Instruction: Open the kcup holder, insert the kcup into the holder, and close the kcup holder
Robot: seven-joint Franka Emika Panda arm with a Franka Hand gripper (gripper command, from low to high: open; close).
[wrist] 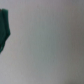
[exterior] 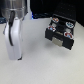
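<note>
While pods fill part of its tray, kcup holder [exterior: 61,31] stands open.

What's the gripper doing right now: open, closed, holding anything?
Gripper: cannot be told. In the exterior view the white fingers hang over the bare white table, apart from the black boxy kcup holder; the jaw gap is too blurred.

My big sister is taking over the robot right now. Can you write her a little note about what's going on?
Tool: at the exterior view's left, low over the white table; too blurry to tell whether it is open or holding anything.
Kcup holder: at the exterior view's right, apart from the tool, its tray apparently slid out with pods showing in the round slots.
The kcup itself can be picked out at the wrist view's left edge. The wrist view shows only bare table and the dark green kcup.
Done: opening, seemingly.
Left: insert the kcup, close the holder.
</note>
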